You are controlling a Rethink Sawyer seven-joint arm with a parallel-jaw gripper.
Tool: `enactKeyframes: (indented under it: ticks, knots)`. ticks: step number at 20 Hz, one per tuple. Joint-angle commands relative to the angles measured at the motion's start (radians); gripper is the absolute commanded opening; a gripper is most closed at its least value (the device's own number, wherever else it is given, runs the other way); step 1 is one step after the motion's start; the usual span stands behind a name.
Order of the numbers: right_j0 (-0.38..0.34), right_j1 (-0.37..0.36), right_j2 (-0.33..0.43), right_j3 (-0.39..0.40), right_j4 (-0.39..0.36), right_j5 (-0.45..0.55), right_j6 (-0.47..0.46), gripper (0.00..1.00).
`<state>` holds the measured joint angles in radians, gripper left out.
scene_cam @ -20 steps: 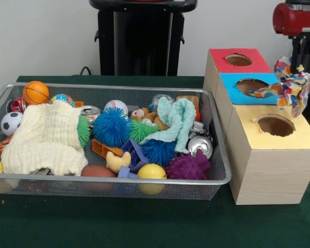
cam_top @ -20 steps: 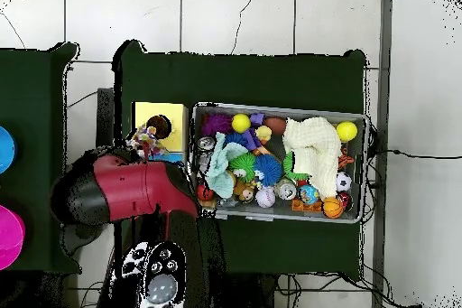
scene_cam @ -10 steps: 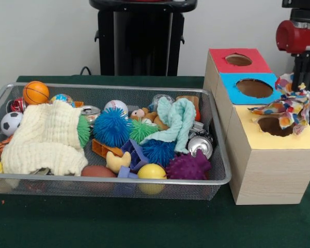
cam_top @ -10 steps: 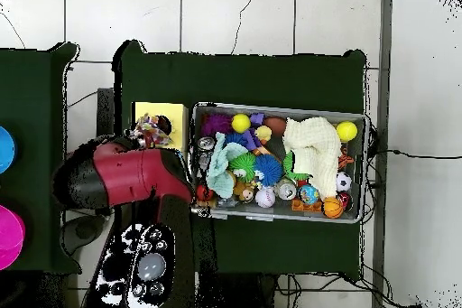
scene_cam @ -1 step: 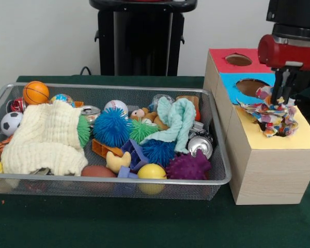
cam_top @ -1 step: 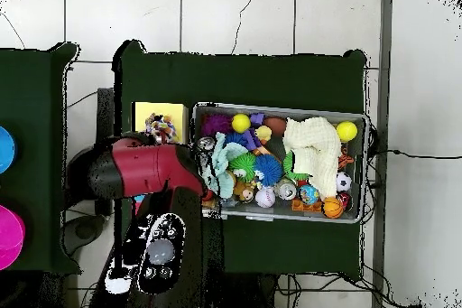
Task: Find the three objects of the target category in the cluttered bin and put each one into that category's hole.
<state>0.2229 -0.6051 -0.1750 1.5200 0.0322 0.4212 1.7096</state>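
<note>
Green cloth covers the bench [scene_cam @ -1 step: 144, 227], and the overhead view shows it standing on a floor of pale tiles [cam_top @ -1 step: 226, 15] with cables trailing round its edges. Behind the bench in the front view is a plain light wall [scene_cam @ -1 step: 41, 36] and a black pedestal [scene_cam @ -1 step: 142, 36].

On the cloth sits a wire mesh bin [scene_cam @ -1 step: 108, 181], packed with clutter. A cream knitted cloth [scene_cam @ -1 step: 44, 139] fills its left part in the front view. A mint green cloth [scene_cam @ -1 step: 176, 121] is draped over the heap further right. Around them lie spiky rubber balls: a blue one [scene_cam @ -1 step: 111, 126], a green one [scene_cam @ -1 step: 142, 130] and a purple one [scene_cam @ -1 step: 188, 166]. Smaller things include an orange basketball [scene_cam @ -1 step: 35, 92], a soccer ball [scene_cam @ -1 step: 10, 123], a yellow ball [scene_cam @ -1 step: 152, 171] and a dented can [scene_cam @ -1 step: 200, 145].

Just beside the bin stands a wooden box [scene_cam @ -1 step: 263, 175] with three holes in its top, framed in red [scene_cam @ -1 step: 237, 60], blue [scene_cam @ -1 step: 250, 85] and yellow [scene_cam @ -1 step: 294, 137].

Red and black, the arm [scene_cam @ -1 step: 289, 49] hangs over the box. Its pincer [scene_cam @ -1 step: 283, 95] is pinching a multicoloured patterned cloth [scene_cam @ -1 step: 271, 116], which is bunched over the hole in the yellow section and hides it. In the overhead view the same cloth [cam_top @ -1 step: 161, 127] lies on the yellow top, at the end of the arm.
</note>
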Motion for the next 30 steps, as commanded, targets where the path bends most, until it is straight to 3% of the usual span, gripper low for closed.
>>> enactKeyframes:
  ticks: [1, 5, 11, 16, 21, 24, 27, 28, 30]
  knots:
    - [-0.039, 0.121, 0.027, 0.036, 0.055, 0.090, 0.229, 0.00]
    - [-0.044, 0.156, 0.045, 0.026, 0.044, 0.113, 0.174, 0.00]
    - [-0.106, 0.150, 0.167, 0.082, 0.067, 0.111, 0.087, 0.00]
    - [-0.219, 0.144, 0.348, 0.156, 0.078, 0.027, 0.006, 0.00]
    - [-0.337, 0.203, 0.529, 0.164, 0.010, -0.047, -0.100, 0.00]
    - [-0.310, 0.207, 0.489, 0.135, -0.072, -0.104, -0.075, 0.00]
    - [-0.205, 0.181, 0.342, 0.089, -0.165, -0.193, 0.011, 0.00]
    - [-0.145, 0.181, 0.252, 0.059, -0.201, -0.252, 0.049, 0.00]
    - [-0.101, 0.190, 0.169, 0.034, -0.229, -0.323, 0.082, 0.00]
